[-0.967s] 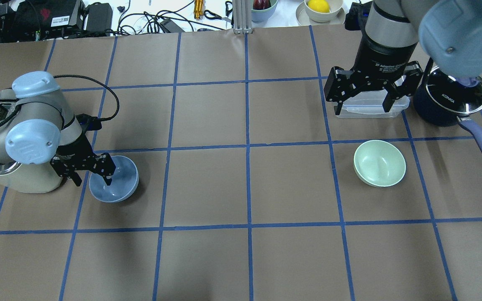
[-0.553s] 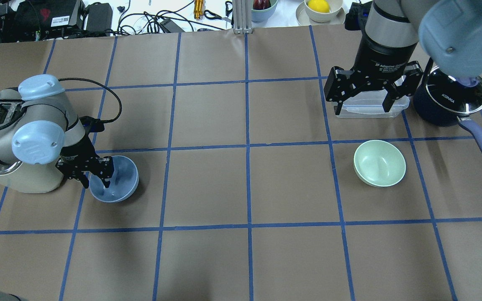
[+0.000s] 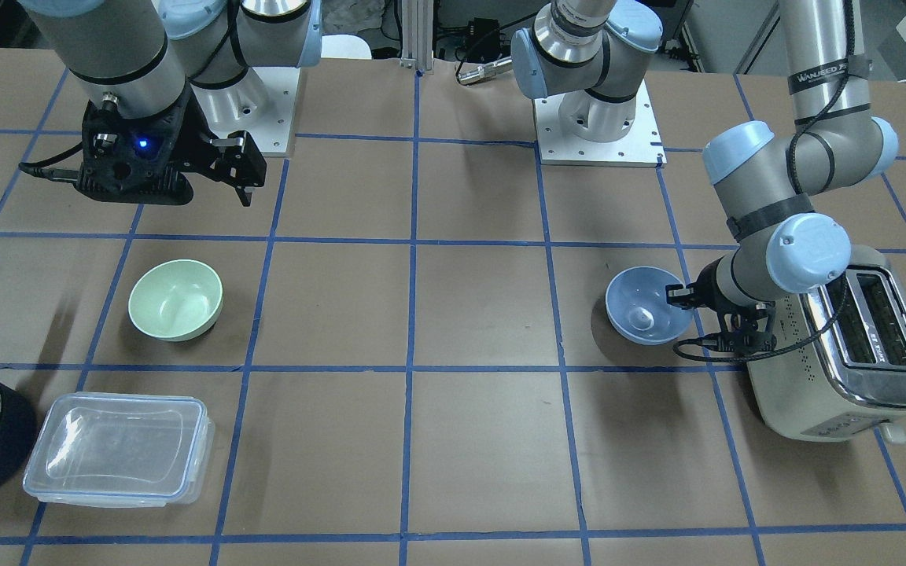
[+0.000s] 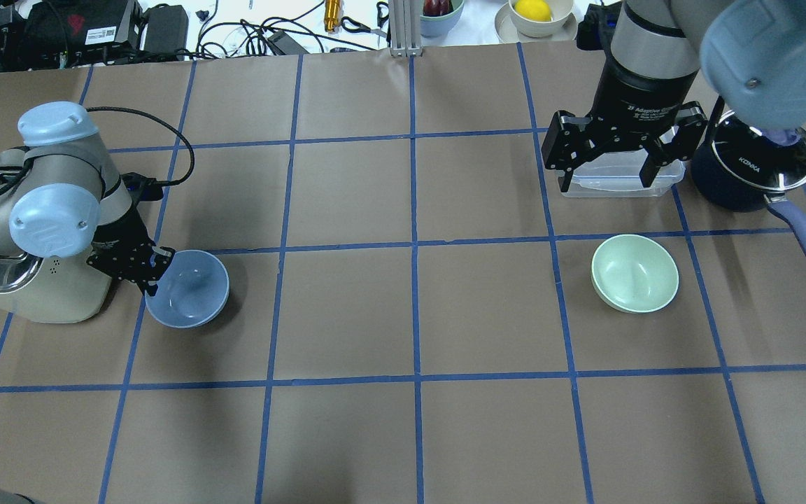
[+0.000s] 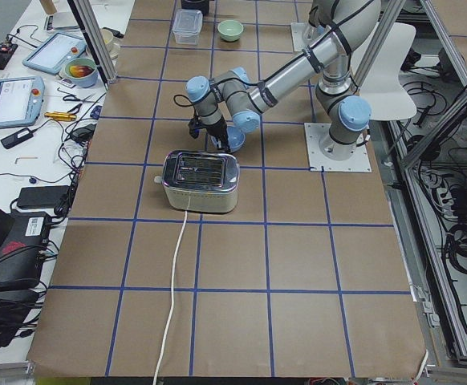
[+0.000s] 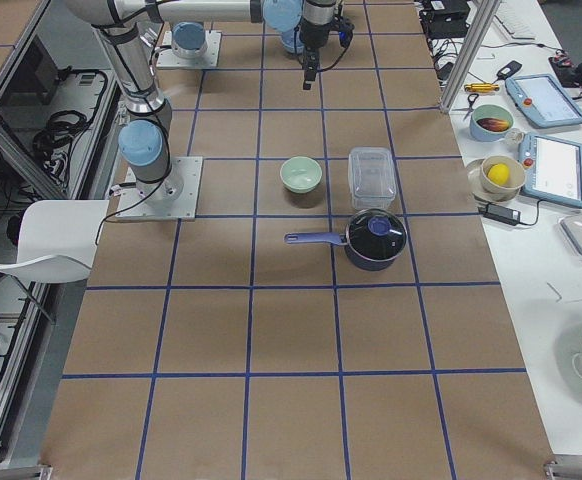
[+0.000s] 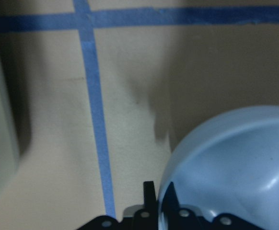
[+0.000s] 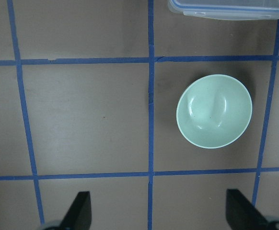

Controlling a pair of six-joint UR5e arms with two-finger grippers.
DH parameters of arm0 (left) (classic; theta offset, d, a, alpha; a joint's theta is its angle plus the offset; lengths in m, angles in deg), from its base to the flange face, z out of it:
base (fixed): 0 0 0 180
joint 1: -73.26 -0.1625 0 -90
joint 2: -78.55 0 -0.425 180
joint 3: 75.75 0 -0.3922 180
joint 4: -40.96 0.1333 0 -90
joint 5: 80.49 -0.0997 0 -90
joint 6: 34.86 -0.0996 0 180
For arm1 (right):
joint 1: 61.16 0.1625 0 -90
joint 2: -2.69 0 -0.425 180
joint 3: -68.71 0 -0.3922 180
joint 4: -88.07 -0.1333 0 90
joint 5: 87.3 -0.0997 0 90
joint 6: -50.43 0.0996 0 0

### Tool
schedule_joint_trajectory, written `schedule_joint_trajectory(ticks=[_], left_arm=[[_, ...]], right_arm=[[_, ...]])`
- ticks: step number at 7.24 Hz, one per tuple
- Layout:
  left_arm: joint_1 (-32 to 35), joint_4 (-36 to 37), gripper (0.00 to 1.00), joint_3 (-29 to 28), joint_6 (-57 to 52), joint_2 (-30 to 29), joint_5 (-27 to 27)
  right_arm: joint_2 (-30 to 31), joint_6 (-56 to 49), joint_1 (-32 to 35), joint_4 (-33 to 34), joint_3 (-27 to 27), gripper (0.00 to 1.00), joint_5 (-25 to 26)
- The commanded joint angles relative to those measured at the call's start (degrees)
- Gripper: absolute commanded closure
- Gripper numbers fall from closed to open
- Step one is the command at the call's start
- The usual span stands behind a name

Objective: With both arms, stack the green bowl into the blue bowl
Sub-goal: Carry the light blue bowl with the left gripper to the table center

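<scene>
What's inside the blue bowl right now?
No objects lie in the blue bowl; its floor shows bare. One finger of the left gripper reaches inside at the rim it pinches, and the small patch of wall behind that finger is covered.

Blue bowl (image 4: 189,289) just beside toaster (image 4: 39,304) (robot's left); green bowl (image 4: 635,274) near container (image 4: 616,185).

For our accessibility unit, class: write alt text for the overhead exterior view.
The left end effector pinches the rim of the blue bowl beside a toaster. The right end effector hangs open beyond the green bowl.
</scene>
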Motion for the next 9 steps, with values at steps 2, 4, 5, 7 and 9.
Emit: schedule_joint_trajectory(ticks=[2,4,5,7,9], left_arm=[[6.00,-6.12,1.00,-9.04,8.16,-0.15,7.27],[14.35,-7.11,1.00,-12.93,20.72,-1.47,16.23],[18.13,-6.24,1.00,-13.03,24.70,-2.00,18.89],[23.76,-0.54,1.00,-12.94,29.73,-5.33,24.34],[28.43,0.79,1.00,-12.94,32.02,-8.84,24.36]], right_arm=[[0.00,0.00,0.00,-0.03,0.12,0.00,0.00],[0.00,0.00,0.00,-0.12,0.12,0.00,0.00],[0.00,0.00,0.00,-0.12,0.12,0.00,0.00],[-0.26,0.35,0.00,-0.21,-0.05,0.00,-0.18],[-0.79,0.36,0.00,-0.21,-0.23,0.00,-0.09]])
